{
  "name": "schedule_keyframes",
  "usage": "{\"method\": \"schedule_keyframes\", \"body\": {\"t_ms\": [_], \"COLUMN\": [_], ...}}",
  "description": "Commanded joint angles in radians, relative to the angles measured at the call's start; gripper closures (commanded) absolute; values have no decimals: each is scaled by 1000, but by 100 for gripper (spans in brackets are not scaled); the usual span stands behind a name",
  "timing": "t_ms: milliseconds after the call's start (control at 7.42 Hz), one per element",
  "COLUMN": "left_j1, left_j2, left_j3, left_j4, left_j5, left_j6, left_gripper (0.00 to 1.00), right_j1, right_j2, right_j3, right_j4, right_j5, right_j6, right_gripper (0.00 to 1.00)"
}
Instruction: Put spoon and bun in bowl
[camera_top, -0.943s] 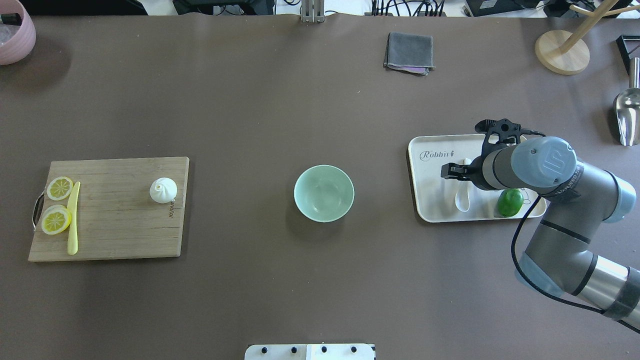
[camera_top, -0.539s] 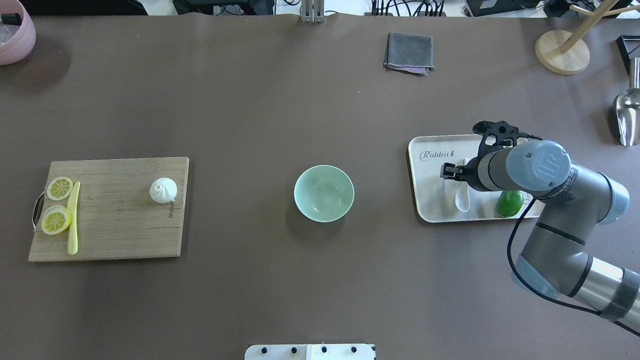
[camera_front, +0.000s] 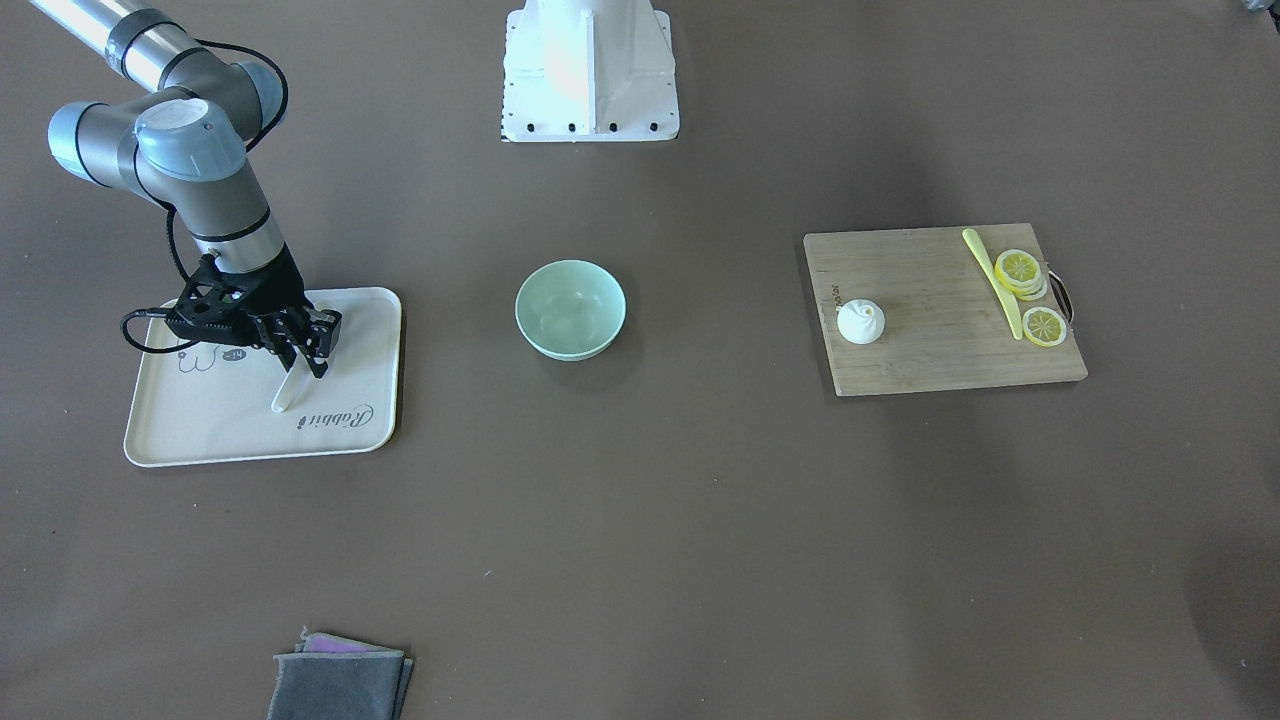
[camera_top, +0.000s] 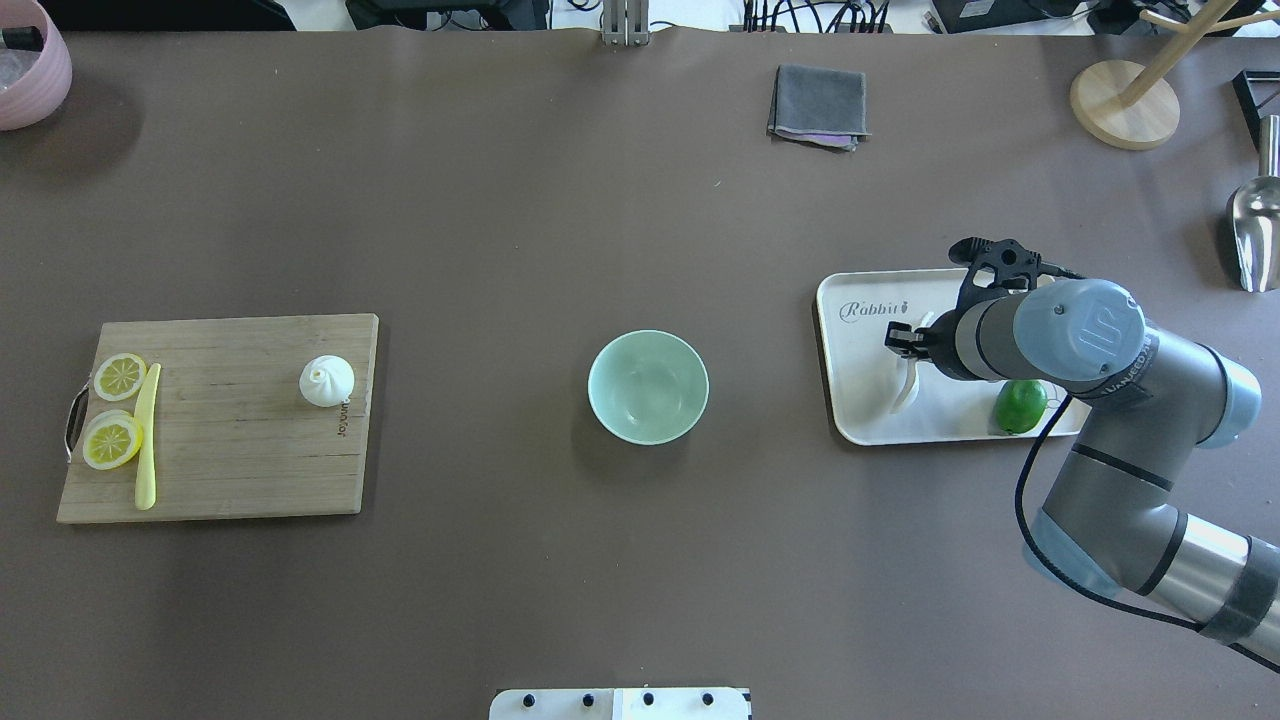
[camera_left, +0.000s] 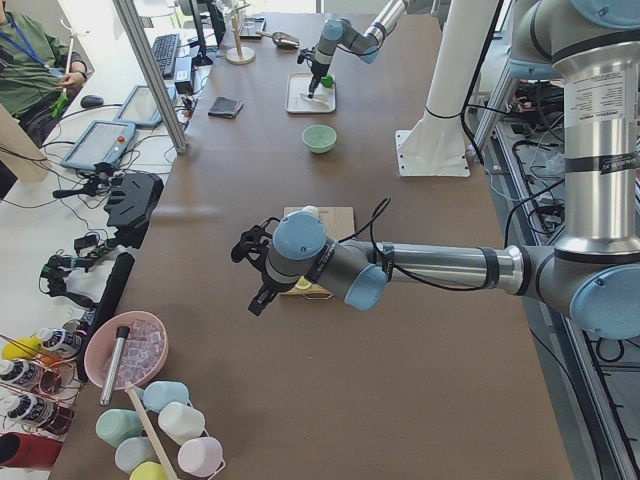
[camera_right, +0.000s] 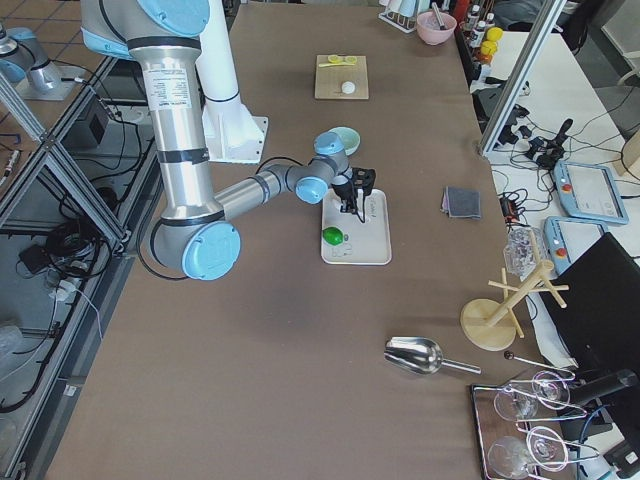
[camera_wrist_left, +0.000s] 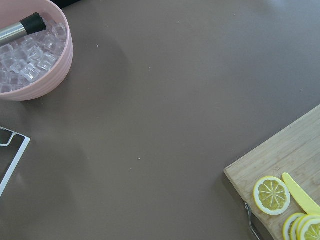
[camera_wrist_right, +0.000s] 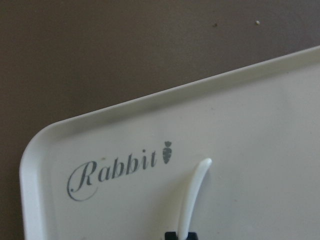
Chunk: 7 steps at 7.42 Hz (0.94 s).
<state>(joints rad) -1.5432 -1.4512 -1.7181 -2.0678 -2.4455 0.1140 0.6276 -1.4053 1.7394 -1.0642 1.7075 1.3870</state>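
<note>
The cream-white spoon (camera_top: 903, 392) is over the white tray (camera_top: 860, 300). My right gripper (camera_top: 905, 338) is shut on its handle. The handle sticks out past the fingertips in the right wrist view (camera_wrist_right: 192, 195), and in the front view the spoon (camera_front: 287, 393) hangs tilted from the gripper (camera_front: 310, 365). The mint-green bowl (camera_top: 648, 386) stands empty at mid-table, left of the tray. The white bun (camera_top: 326, 381) sits on the wooden cutting board (camera_top: 220, 440) at the far left. My left gripper (camera_left: 255, 275) hovers beyond the board's far end; I cannot tell if it is open.
A green lime (camera_top: 1020, 405) lies on the tray beside the right arm. Lemon slices (camera_top: 112, 440) and a yellow knife (camera_top: 147, 435) lie on the board. A grey cloth (camera_top: 818, 105), a wooden stand (camera_top: 1125, 105), a metal scoop (camera_top: 1255, 225) and a pink ice bowl (camera_wrist_left: 30, 55) stand at the table's edges.
My right gripper's fingers have closed on the spoon's handle. The spoon has tipped onto its edge and its scoop has shifted a little to the left.
</note>
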Motion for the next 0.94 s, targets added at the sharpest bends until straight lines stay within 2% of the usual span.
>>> {"method": "schedule_keyframes", "body": {"t_ms": [0, 135, 539, 809], "left_j1": [9, 9, 17, 23], "left_j2": [0, 0, -3, -5], "left_j3": [0, 0, -2, 0], "left_j4": [0, 0, -2, 0], "left_j5": [-1, -1, -1, -1], "left_j6": [-2, -8, -16, -16], "left_gripper": [1, 1, 1, 1], "right_j1": [-2, -3, -46, -159], "right_j2": [17, 58, 303, 425], "right_j3": [38, 38, 37, 11], "right_j4": [-13, -19, -279, -394], "right_j5": [-9, -9, -37, -186], "right_j6": [20, 65, 269, 422], "right_gripper": [100, 100, 100, 100]}}
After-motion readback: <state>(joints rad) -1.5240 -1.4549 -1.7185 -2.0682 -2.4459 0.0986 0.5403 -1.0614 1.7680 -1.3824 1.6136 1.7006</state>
